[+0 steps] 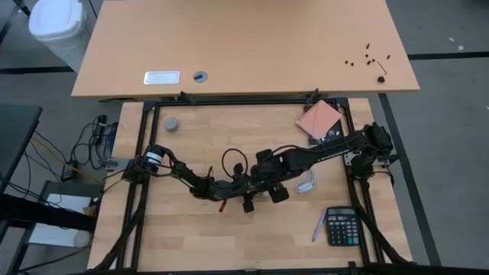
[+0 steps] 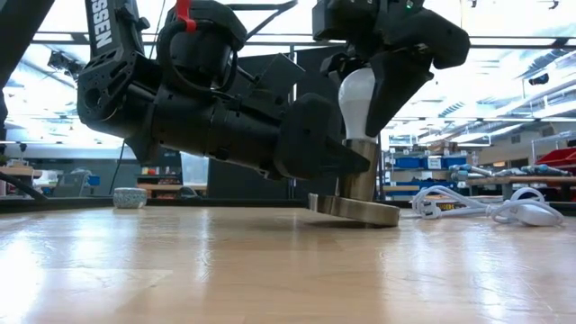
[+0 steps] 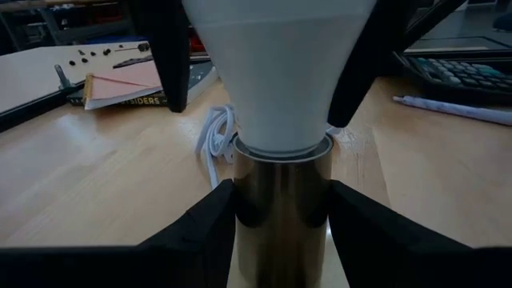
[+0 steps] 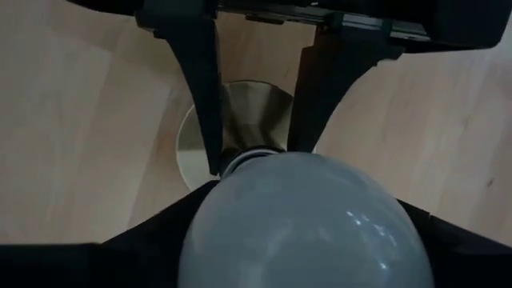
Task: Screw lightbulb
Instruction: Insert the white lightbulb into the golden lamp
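Observation:
The white lightbulb (image 2: 356, 93) stands upright with its narrow base in the brass socket tube (image 2: 362, 169), which rises from a round metal disc (image 2: 355, 210) on the wooden table. My right gripper (image 1: 269, 186) comes down from above and is shut on the bulb (image 4: 304, 228). My left gripper (image 1: 250, 189) lies low over the table on the left side of the socket and is shut on the socket tube (image 3: 280, 216). The bulb's screw base is hidden inside the tube. My left gripper pinches the brass socket tube (image 3: 280, 228) between its two fingers (image 3: 204, 232), one on each side, about midway up. The fingers come in level from the table's left. The socket is tipped a little, with its disc's left edge off the table. My right gripper pinches the bulb's tapering sides (image 3: 240, 88) between its two fingers (image 3: 170, 56). The fingers point down from above. The bulb stands upright with its neck at the socket's rim (image 3: 282, 150).
A white cord (image 2: 468, 209) lies coiled to the right of the socket. A calculator (image 1: 343, 227) and a pen (image 1: 318, 225) lie near the right front, a pink book (image 1: 321, 121) at the far right, and a small grey cap (image 1: 171, 124) at the far left.

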You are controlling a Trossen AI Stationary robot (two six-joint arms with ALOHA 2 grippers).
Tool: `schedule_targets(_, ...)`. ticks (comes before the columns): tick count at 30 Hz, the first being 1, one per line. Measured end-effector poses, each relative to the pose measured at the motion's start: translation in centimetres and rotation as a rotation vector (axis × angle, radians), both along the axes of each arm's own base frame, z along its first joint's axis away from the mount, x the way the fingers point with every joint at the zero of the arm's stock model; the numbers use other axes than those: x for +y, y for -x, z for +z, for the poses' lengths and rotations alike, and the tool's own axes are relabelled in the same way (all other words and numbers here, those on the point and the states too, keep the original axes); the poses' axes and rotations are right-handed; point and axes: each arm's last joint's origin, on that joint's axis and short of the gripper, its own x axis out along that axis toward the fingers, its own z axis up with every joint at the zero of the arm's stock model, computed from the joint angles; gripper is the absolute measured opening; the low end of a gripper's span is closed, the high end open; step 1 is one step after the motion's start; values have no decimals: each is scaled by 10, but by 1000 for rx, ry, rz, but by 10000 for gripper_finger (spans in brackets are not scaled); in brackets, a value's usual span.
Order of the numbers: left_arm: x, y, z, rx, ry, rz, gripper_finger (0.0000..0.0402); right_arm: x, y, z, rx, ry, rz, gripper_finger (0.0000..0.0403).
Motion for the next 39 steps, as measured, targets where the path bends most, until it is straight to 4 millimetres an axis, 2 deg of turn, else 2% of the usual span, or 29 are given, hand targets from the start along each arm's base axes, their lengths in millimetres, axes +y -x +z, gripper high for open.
schedule_targets(5, 0, 0, 0, -2, 6, 3, 184, 0, 0, 0, -2, -37, -60, 260)
schedule_targets(10, 0, 0, 0, -3, 5, 21, 184, 1, 0, 0, -19, -74, -168, 275)
schedule_targets(20, 1, 0, 0, -11, 20, 47, 184, 1, -4, 1, -83, -172, -444, 264)
schedule_targets(27, 2, 1, 0, -14, 24, 65, 184, 0, -4, 1, -112, -228, -664, 277)
schedule_targets(33, 2, 1, 0, -22, 44, 93, 184, 0, -4, 1, -143, -269, -812, 273)
schedule_targets(39, 3, 1, 1, -29, 59, 100, 184, -1, -5, 2, -173, -275, -881, 274)
